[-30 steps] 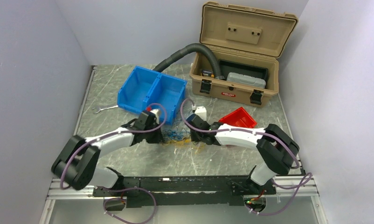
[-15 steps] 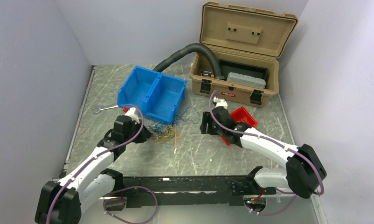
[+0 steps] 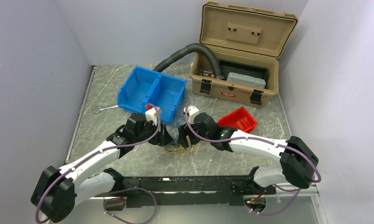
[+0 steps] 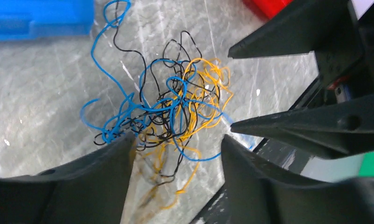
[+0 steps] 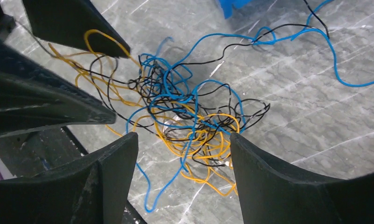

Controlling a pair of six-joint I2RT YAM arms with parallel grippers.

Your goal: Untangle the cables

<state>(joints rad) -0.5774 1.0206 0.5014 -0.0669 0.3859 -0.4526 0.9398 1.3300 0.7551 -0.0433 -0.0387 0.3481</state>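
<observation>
**Top view.** My 2 arms meet over the cables (image 3: 178, 145), 1 knot of blue, yellow and black wires. It lies mostly flat on the table (image 3: 129, 161), about midway between the left and right edges and nearer the near edge than the far one, just in front of the blue bin (image 3: 152, 92). 1 blue and 1 black strand trail out of the knot toward that bin.

**Left wrist view.** My left gripper (image 4: 176, 140) is spread wide with nothing pinched. Its 2 fingers straddle the left side of the knot, and a few yellow loops lie loose between them.

**Right wrist view.** My right gripper (image 5: 183, 137) is likewise spread wide and empty, with its fingers on either side of the yellow-and-black fringe on the knot's right side. The 2 grippers face each other tip to tip, near but apart, with the knot between them.

**Reading.** I judge this pairing lets each gripper take a different strand so the 2 can pull apart, and working from opposite sides keeps the arms from crossing. No strand looks freed yet, so the task appears to be early. The wires are hair-thin and mostly lie flat on the marbled top, but a yellow strand is raised across a finger of my left gripper. The next closure therefore probably needs the fingertips low, around 1 outlying loop. Grabbing the dense middle would likely lift the whole knot and tighten it.
</observation>
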